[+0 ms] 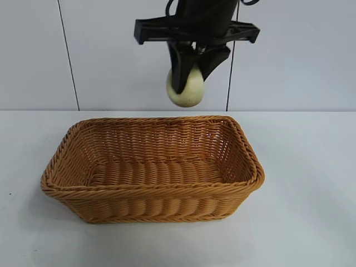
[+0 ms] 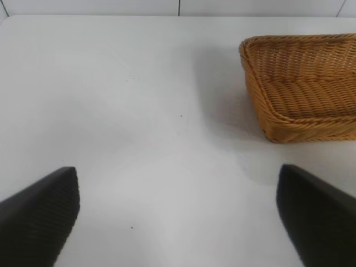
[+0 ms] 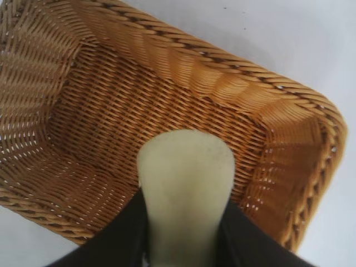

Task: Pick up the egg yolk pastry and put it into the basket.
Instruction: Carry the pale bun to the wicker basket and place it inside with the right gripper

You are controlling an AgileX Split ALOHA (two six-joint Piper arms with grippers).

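Right claw around egg yolk pastry, above basket

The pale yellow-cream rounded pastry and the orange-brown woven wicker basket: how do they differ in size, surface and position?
Size: the pale yellow-cream rounded pastry is far smaller than the orange-brown woven wicker basket.
Surface: the pastry is smooth and matte; the basket is ribbed weave with a braided rim.
Position: the pastry hangs in the air, pinched by the right gripper, above the basket's far rim; the basket rests on the white table with nothing inside.
Both are warm-toned.

Nothing lies inside the basket; only its braided rim rings the wide opening.
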